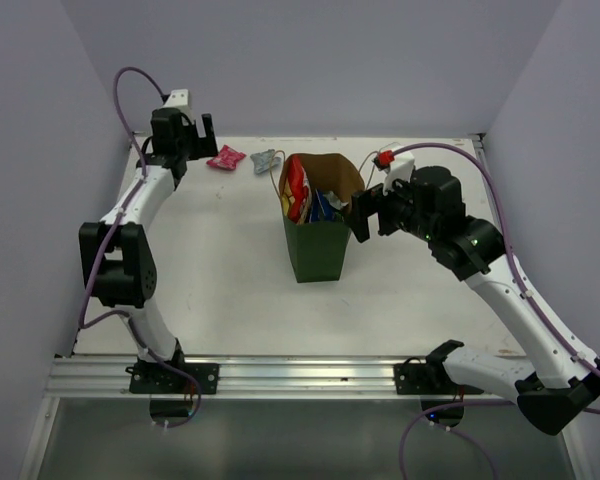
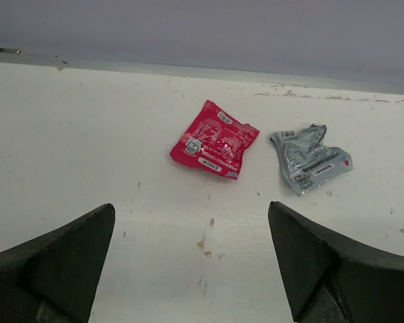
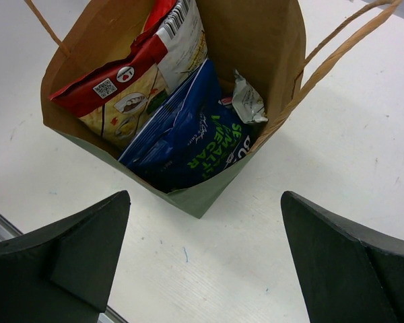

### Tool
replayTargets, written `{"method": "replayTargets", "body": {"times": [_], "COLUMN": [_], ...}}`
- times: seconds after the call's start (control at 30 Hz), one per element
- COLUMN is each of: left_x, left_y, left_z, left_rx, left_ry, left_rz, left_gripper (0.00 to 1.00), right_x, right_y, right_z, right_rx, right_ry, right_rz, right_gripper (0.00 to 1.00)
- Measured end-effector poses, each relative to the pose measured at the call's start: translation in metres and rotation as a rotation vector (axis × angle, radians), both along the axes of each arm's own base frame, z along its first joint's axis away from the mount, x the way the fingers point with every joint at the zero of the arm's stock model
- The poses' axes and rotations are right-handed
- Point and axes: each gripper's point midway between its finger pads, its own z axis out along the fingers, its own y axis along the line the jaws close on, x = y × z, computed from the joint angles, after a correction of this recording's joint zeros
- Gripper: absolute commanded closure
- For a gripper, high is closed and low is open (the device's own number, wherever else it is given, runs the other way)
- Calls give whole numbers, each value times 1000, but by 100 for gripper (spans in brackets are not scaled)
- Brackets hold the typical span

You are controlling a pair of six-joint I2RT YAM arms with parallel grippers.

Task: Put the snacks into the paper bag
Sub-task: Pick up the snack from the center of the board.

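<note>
Though both gape empty, the left gripper (image 2: 190, 210) is nearer: the pink packet (image 2: 214, 140) lies straight ahead, the silver packet (image 2: 311, 159) just right of it. The right gripper (image 3: 205, 196) faces the bag (image 3: 256, 40).

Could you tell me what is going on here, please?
The robot is filling a green paper bag. It already holds a large chip bag, a blue packet and a small silver packet. A pink packet and a silver-grey packet lie on the table, far left. The left gripper hovers open over them; the right gripper is open and empty above the bag.
</note>
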Motion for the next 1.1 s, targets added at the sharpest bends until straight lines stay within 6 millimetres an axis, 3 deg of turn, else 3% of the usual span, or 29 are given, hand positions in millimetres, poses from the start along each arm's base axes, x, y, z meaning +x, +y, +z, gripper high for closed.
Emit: {"method": "replayTargets", "body": {"times": [0.23,0.5,0.9,1.1], "left_x": [18,33,49,53], "left_y": [-2,-9,-11,-12], "left_z": [-51,-88,-102,-132], "left_rx": [-29,-221,-569,-693], "left_ry": [88,145,79,91], "left_rz": [10,127,381,476], "left_gripper": [0,5,14,19], "right_x": [1,4,4,4], "right_y": [1,3,4,4], "right_z": [-3,-10,-11,-11], "right_rx": [-2,-7,-2,-1], "right_ry": [13,35,44,45], "right_rz": [-3,-8,-12,-13], "right_gripper": [2,1,2,1]}}
